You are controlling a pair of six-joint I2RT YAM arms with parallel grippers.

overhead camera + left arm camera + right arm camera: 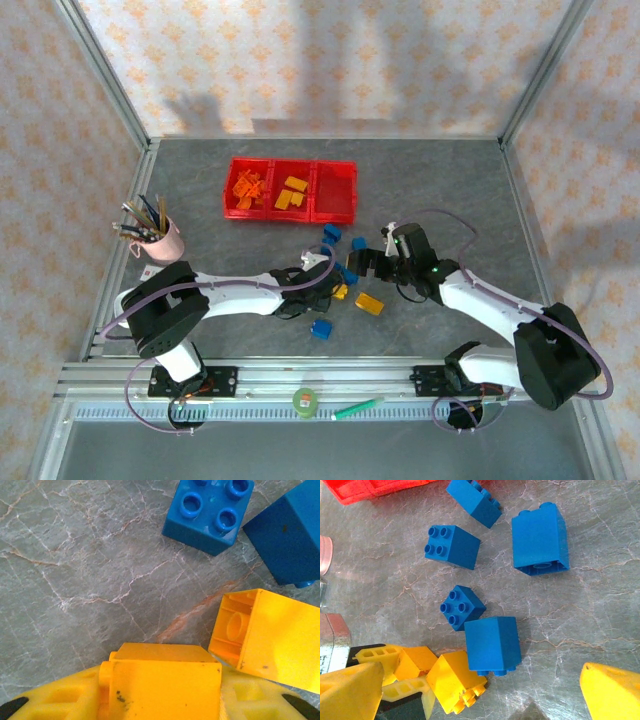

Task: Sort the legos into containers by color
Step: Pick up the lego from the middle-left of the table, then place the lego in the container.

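**Left claw pinching a yellow brick, right claw hanging spread**

The left claw (165, 692) is pinching a yellow brick (165, 675) over the grey table (75, 570). Its fingertips are running off the bottom edge of the left wrist view, and whether the brick is touching the table is not showing. A second yellow brick (272, 640) is lying on its side just beside it, hollow end facing the camera.

The right claw (480, 700) is hanging spread wide, its yellow fingers (350, 690) cut off at the lower corners of the right wrist view. Five blue bricks (492, 642) are lying loose ahead of it.

From above, the arms are covering part of that cluster. The containers (335, 190) are sitting farther back, holding orange pieces (248, 190) in the left bin and yellow pieces (292, 192) in the middle one.
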